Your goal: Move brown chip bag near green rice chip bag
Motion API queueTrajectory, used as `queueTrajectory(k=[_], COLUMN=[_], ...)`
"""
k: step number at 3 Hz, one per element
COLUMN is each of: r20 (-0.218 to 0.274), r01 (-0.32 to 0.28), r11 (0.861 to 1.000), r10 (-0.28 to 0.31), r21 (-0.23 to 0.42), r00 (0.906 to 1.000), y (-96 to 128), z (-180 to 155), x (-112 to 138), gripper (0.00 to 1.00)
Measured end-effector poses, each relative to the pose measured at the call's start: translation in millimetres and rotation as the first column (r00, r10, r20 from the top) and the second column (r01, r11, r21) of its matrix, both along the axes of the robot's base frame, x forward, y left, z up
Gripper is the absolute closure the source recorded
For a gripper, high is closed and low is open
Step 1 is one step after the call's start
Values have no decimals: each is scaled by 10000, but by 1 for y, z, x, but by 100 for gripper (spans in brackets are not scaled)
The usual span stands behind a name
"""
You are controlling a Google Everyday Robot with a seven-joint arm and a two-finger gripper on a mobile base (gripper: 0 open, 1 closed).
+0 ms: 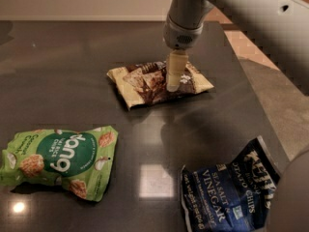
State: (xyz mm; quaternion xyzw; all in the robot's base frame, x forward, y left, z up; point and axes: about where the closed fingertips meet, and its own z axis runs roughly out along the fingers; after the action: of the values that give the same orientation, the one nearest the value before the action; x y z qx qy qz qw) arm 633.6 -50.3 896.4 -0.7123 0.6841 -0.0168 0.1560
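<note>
The brown chip bag (145,83) lies flat on the dark table (67,66), right of centre towards the back. The green rice chip bag (60,159) lies at the front left, its "dang" circle facing up, well apart from the brown bag. My gripper (173,85) hangs from the grey arm (186,18) and points straight down onto the middle-right of the brown bag, its tip well above the bag's surface.
A dark blue Kettle salt & vinegar bag (227,192) lies at the front right. The table's right edge runs diagonally past it, with tiled floor (275,95) beyond. A bright light reflection (155,180) sits between the two front bags.
</note>
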Motion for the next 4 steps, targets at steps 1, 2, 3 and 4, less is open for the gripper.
queueTrajectory(k=[1, 2, 3, 4], r20=[-331, -554, -685, -864], r01=[-71, -67, -107, -191], r11=[9994, 9978, 9962, 9946], r10=[60, 30, 47, 103], r21=[-352, -654, -865, -1019], r00=[9994, 9985, 9976, 9962], y=[1, -3, -6, -8], z=[-17, -31, -40, -45], x=[6, 11, 12, 11], gripper=[0, 0, 0, 18])
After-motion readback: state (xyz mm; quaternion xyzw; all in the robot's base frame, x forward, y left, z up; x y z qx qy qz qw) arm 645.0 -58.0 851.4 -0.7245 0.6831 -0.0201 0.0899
